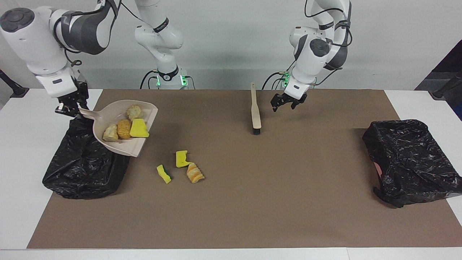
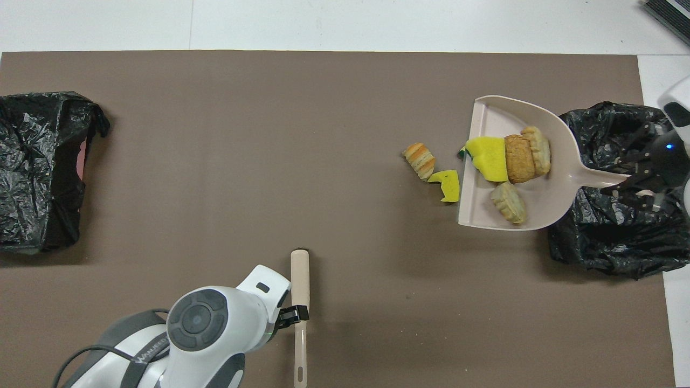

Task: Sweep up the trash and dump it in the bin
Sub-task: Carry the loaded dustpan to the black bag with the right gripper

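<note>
A beige dustpan (image 1: 122, 144) carries yellow, orange-brown and cream trash (image 1: 124, 128). Beside it lies a brown mat (image 1: 252, 202) on the white table (image 1: 21, 151), with black bins (image 1: 83, 169).

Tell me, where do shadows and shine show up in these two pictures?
Facing view: the raised dustpan casts a soft shadow on the brown mat beside it, and the brush a faint one; green lights glow at both arm bases. Overhead view: the black bags carry small glossy highlights on their crinkles, while the mat looks evenly lit with no glare.
</note>
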`<state>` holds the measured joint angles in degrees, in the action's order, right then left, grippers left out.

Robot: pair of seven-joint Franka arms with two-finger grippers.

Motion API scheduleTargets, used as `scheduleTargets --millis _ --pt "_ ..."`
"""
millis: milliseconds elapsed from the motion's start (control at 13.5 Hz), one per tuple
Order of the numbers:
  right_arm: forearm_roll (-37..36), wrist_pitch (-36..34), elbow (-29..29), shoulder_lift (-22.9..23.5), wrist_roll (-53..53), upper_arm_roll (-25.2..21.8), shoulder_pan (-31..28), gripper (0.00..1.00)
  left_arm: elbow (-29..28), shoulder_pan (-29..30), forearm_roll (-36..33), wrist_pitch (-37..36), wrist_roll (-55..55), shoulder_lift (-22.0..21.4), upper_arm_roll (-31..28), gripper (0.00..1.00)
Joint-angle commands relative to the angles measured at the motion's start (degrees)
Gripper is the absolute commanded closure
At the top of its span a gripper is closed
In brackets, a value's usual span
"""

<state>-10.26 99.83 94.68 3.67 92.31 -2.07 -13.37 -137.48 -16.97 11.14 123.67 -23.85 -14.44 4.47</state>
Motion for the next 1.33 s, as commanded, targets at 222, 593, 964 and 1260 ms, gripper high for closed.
scheduleTargets --millis 222,593,964,1260 --pt "-10.7 10.1 -0.9 5.3 0.2 0.2 -5.8 1.0 1.3 11.5 -5.8 -2.4 24.9 0.6 0.6 0.0" --pt "-31.2 13.6 1.0 8.1 -11.8 0.1 -3.3 1.0 11.7 17.7 -7.5 -14.5 34.9 0.5 0.5 0.0" --pt "-43.9 1.4 0.6 7.5 -11.7 0.0 3.3 1.0 24.1 22.8 -8.8 -23.2 34.4 0.8 0.4 0.0" --pt "-44.3 -3.0 -1.8 4.7 -9.5 0.8 4.4 1.0 37.5 25.1 -10.4 -32.9 34.7 5.5 0.5 0.0"
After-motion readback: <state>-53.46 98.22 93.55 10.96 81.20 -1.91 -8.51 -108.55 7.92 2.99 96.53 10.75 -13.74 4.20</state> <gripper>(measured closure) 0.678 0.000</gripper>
